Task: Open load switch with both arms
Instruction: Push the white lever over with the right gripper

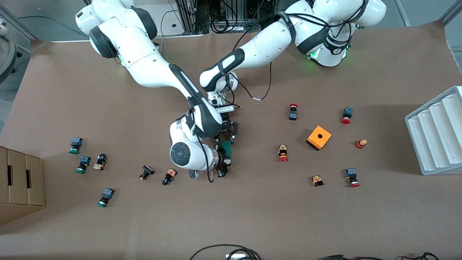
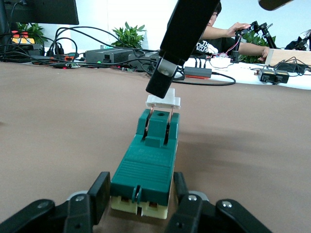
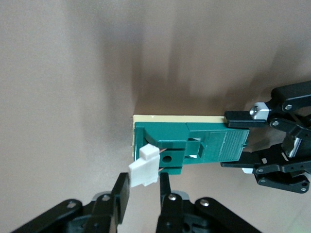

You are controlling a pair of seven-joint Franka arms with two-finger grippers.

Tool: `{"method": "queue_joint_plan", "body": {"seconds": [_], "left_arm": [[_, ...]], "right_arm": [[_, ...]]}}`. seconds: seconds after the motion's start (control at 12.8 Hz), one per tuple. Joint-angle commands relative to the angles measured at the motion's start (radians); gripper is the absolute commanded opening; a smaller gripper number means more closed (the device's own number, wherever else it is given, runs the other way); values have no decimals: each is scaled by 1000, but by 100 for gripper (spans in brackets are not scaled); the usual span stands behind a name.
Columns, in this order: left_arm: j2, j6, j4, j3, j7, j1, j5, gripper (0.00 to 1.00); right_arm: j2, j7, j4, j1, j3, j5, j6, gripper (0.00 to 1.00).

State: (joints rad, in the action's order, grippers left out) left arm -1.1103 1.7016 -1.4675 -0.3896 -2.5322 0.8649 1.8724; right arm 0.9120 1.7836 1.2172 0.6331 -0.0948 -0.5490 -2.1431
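Left gripper (image 2: 141,194) fingers (image 2: 99,191) clamped on one end of the load switch (image 2: 148,162). Right gripper (image 3: 143,191) fingers (image 3: 120,191) pinching its white end piece (image 3: 145,170), apparently lifted. One switch: narrow green bar on cream base, mid-frame on the worktop (image 1: 252,216). Two arms.

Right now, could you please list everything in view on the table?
load switch: one, green with white end piece, mid-table between both grippers.
cube: one, orange, toward the left arm's end.
red-capped push buttons: four, around the cube.
green-capped push buttons: three, toward the right arm's end.
small loose parts: five, black, orange or red, scattered.
tray: one, white, left arm's end.
cardboard box: one, brown, right arm's end.
left gripper: fingers clamp the switch's body.
right gripper: fingers on its white end piece.
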Motion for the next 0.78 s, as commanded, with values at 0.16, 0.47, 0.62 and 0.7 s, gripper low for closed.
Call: {"method": "queue_joint_plan", "body": {"seconds": [0.16,0.47,0.62,0.7], "left_arm": [[3,-3,4,-2,9,2,-13,60],[1,-3,4,-2,9,2,-12,60],[1,-3,4,-2,9,2,-12,60],[0,-2,4,-2,9,2,-10,60]], "right_arm": [[-59,-30,105,-15,29,-19,26,32],[-67,-32,114,-13,33,-19,26,32],[-71,-35,128,-12,33,-19,23,32],[-73,-35,128,-12,33,-17,23,32]]}}
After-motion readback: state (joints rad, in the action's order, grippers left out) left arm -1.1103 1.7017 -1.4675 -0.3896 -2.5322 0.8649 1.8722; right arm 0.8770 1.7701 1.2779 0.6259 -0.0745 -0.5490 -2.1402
